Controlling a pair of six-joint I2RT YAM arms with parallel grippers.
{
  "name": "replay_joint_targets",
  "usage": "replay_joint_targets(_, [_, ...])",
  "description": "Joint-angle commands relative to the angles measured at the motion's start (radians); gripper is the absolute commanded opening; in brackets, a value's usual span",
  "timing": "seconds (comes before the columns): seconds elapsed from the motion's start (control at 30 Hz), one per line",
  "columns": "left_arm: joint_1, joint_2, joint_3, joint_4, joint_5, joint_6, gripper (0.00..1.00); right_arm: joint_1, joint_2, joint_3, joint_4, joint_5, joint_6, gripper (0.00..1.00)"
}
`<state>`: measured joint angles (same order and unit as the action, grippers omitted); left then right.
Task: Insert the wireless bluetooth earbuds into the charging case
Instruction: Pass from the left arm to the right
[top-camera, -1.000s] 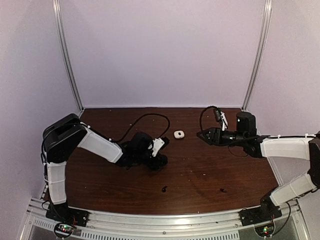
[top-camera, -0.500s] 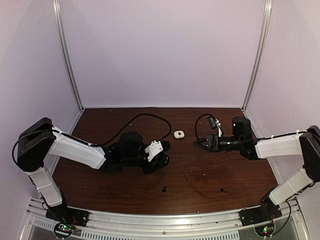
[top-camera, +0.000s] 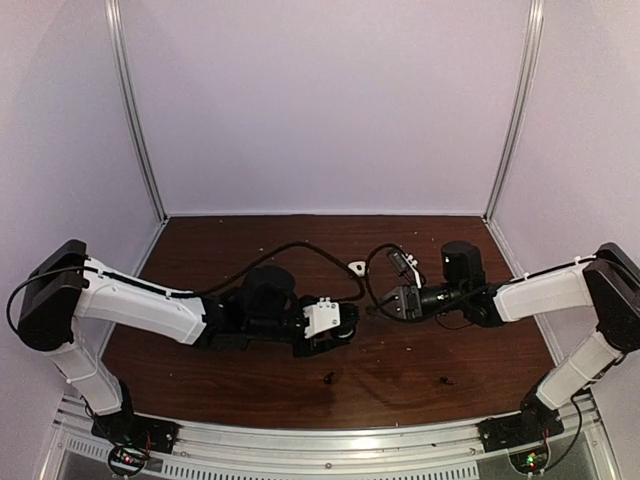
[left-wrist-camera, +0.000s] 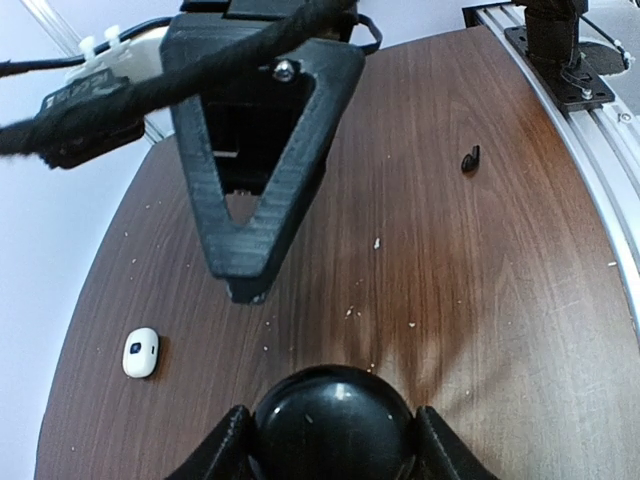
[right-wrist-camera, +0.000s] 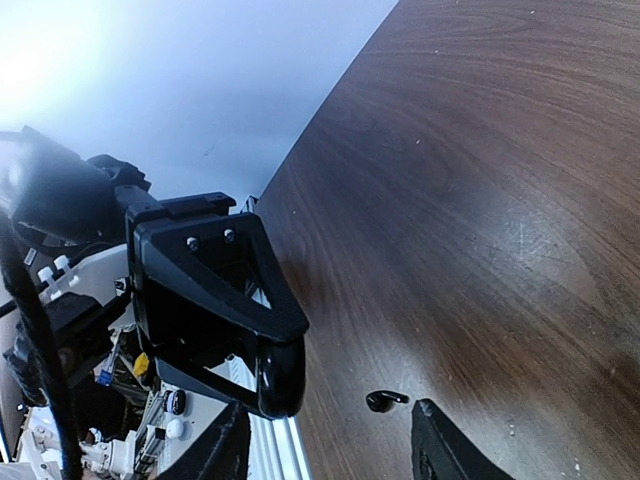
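My left gripper is shut on a round glossy black charging case, held low over the table's middle with a finger on each side. My right gripper faces it from the right, a short gap away, open with nothing between its fingers. The right wrist view shows the black case ahead of that gripper. One black earbud lies on the table in front of the left gripper and shows as the earbud in the right wrist view. A second black earbud lies further right.
A small white case lies shut on the brown table just behind the two grippers. Black cables loop over both wrists. A metal rail runs along the near edge, and pale walls close in the back and sides.
Both arms have come in toward the middle: the left reached right with the black case, the right slid left and lower. The right jaws have narrowed somewhat.
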<state>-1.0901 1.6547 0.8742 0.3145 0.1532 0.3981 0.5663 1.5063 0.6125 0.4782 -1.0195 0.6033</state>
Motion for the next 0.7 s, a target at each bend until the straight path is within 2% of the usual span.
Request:
replay_joint_targets(0.0, [-0.026, -0.017, 0.043, -0.012, -0.031, 0.054, 0.47, 0.049, 0.024, 0.043, 0.053, -0.022, 0.039, 0.55])
replay_joint_targets(0.27, [-0.044, -0.029, 0.06, -0.031, -0.025, 0.076, 0.47, 0.12, 0.053, 0.069, 0.067, -0.016, 0.048, 0.49])
replay_joint_targets(0.67, [-0.047, -0.05, 0.052, -0.028, -0.024, 0.085, 0.47, 0.156, 0.093, 0.091, 0.055, -0.033, 0.039, 0.36])
